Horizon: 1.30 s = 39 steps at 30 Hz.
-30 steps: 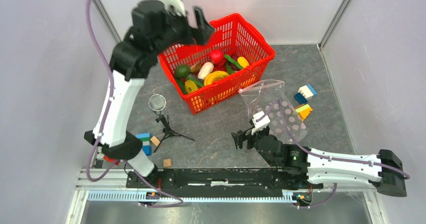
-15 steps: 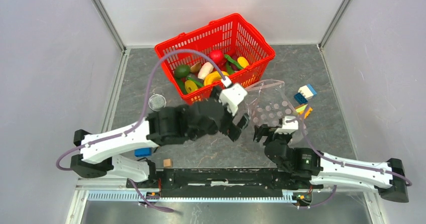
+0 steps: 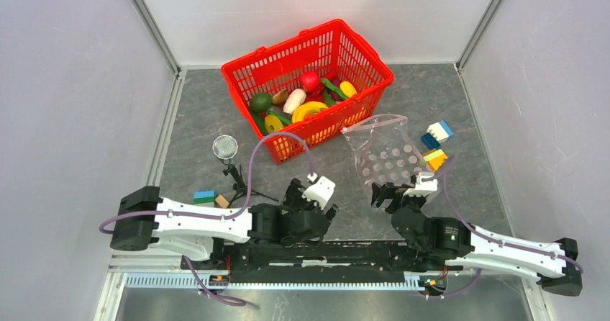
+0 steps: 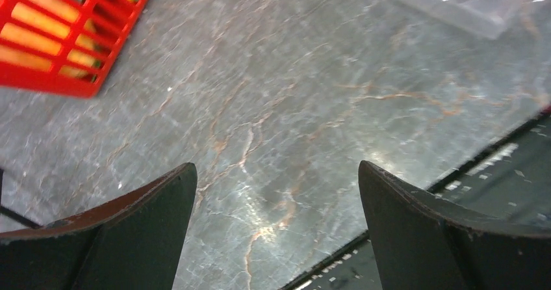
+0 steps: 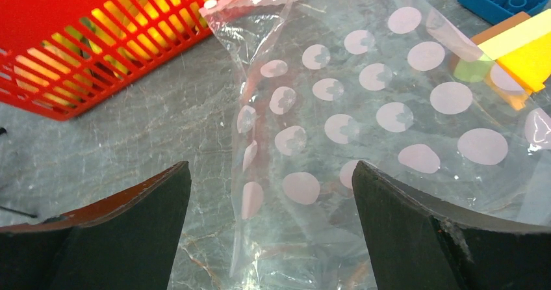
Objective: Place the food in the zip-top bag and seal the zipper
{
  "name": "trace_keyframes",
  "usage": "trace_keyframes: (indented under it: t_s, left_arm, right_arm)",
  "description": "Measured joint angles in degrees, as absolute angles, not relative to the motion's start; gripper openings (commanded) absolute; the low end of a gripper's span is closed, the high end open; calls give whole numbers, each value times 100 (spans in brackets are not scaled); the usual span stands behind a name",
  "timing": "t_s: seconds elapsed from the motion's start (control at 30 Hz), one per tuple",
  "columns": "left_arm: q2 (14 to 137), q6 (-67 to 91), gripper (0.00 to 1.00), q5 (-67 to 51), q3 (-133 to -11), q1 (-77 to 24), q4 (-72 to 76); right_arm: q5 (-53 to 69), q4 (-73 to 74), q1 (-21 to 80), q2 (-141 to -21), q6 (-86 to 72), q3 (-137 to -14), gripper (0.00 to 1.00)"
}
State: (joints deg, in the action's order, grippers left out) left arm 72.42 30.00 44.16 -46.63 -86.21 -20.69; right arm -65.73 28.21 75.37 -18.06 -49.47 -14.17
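Both grippers wide open, empty.
Left gripper [image 4: 276, 173] over bare table [image 4: 279, 101]; right gripper [image 5: 269, 170] faces zip-top bag [image 5: 364, 108]; food [image 3: 295, 101] in red basket [image 3: 325, 129].

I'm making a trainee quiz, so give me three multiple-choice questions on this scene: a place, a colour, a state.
1. The zip-top bag's dots are: A green; B pale pink; C black.
2. The food lies: A inside the bag; B under the bag; C in the red basket.
3. The right claw is: A open, empty; B shut on the bag; C shut on food.
Answers: B, pink spots show in the right wrist view; C, every fruit sits in the basket; A, its jaws stand wide apart, gripping nothing.
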Motion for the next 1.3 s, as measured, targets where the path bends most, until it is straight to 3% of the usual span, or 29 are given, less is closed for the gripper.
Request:
trace_keyframes:
  t_s: [0.33, 0.57, 0.9, 1.07, 1.3]
  left_arm:
    - [7393, 4578, 100, 5452, -3479, -8624, -1769]
    - [6866, 5256, 100, 5754, -2504, -8552, -1824]
    - [5881, 5308, 100, 5518, -1293, -7476, -1081]
    - [5889, 5192, 100, 5411, -1313, -7308, -821]
    - [7190, 4971, 100, 5194, -1999, -7308, -604]
  right_arm:
    - [-5898, 2147, 7537, -2764, -4307, -1656, 98]
    - [-5634, 1673, 7537, -3017, -4053, -1656, 98]
    - [-5485, 1409, 7537, -3044, -3931, -1656, 98]
    - [-5428, 1372, 7537, -3044, -3907, -1656, 98]
    - [-5419, 1328, 7537, -3044, -3868, -1656, 98]
